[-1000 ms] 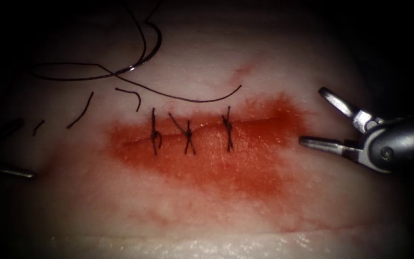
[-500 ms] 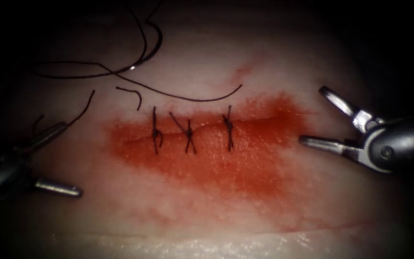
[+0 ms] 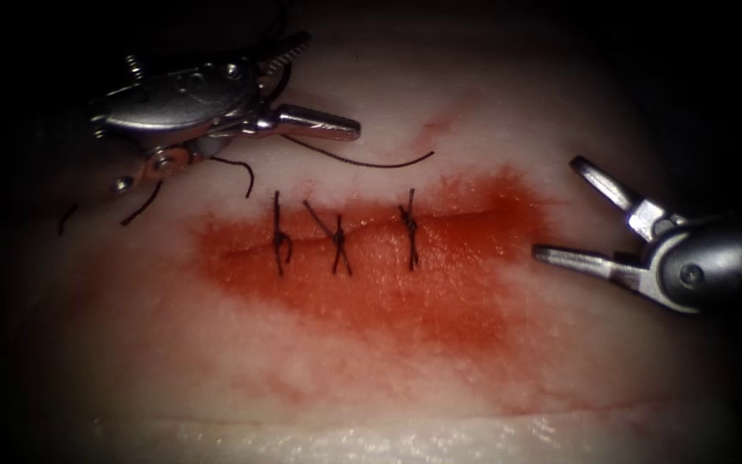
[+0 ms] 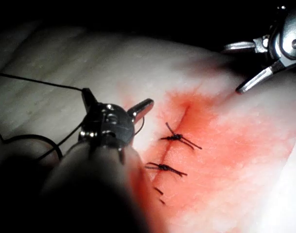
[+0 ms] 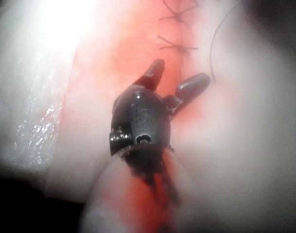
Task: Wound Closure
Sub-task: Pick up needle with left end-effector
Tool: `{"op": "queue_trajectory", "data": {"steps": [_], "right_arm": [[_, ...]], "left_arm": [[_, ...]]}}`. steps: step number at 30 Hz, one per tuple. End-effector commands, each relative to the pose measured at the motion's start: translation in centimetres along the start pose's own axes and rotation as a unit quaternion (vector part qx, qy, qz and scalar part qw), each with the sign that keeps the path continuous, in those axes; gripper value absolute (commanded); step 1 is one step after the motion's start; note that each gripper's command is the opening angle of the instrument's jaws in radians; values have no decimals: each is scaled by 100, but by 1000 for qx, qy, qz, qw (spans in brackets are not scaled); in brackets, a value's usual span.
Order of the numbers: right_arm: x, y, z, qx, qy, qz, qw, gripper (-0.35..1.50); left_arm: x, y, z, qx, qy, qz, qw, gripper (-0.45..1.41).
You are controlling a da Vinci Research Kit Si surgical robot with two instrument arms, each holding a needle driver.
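Hovering near the tissue's (image 3: 388, 369) far left corner, left tool (image 3: 324, 90) has jaws spread wide over loose thread (image 3: 362, 162), gripping nothing. Right tool (image 3: 560, 210) sits at the right end of the cut (image 3: 465, 216), jaws wide apart, empty. Three knotted stitches (image 3: 337, 245) cross the cut amid red fluid (image 3: 405, 301). Cut thread ends (image 3: 141, 206) lie left of the stitches. Needle: cannot tell where it is.

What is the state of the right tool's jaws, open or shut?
Open. In the endoscope view the right tool has its two jaws spread wide apart over the tissue, with nothing between them.
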Motion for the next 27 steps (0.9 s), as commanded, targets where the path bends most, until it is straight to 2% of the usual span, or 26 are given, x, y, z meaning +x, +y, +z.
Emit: {"op": "queue_trajectory", "data": {"steps": [1, 11, 16, 18, 20, 23, 25, 27], "right_arm": [[-1, -8, 7, 0, 1, 0, 1000, 129], [-1, -13, 10, -4, -1, 2, 1000, 133], [-1, -16, 11, -3, -4, 1, 1000, 133], [0, -18, 12, -3, -6, 0, 1000, 133], [0, -21, 14, -2, -8, -1, 1000, 133], [0, -24, 15, -1, -11, -2, 1000, 131], [1, -25, 16, 0, -13, -2, 1000, 131], [1, -24, 16, 0, -13, -2, 1000, 131]], "left_arm": [[-4, -8, 14, -2, -15, -12, 1000, 68], [-33, -36, 30, -17, -93, -28, 995, 61], [-34, -62, 22, 21, -148, -18, 989, 61], [-37, -70, 19, 37, -174, -17, 984, 53], [-44, -72, 19, 40, -195, -20, 980, 44], [-57, -65, 22, 39, -232, -21, 972, 44], [-68, -59, 26, 24, -258, -19, 966, 46], [-73, -57, 27, 18, -267, -23, 963, 42]]}}
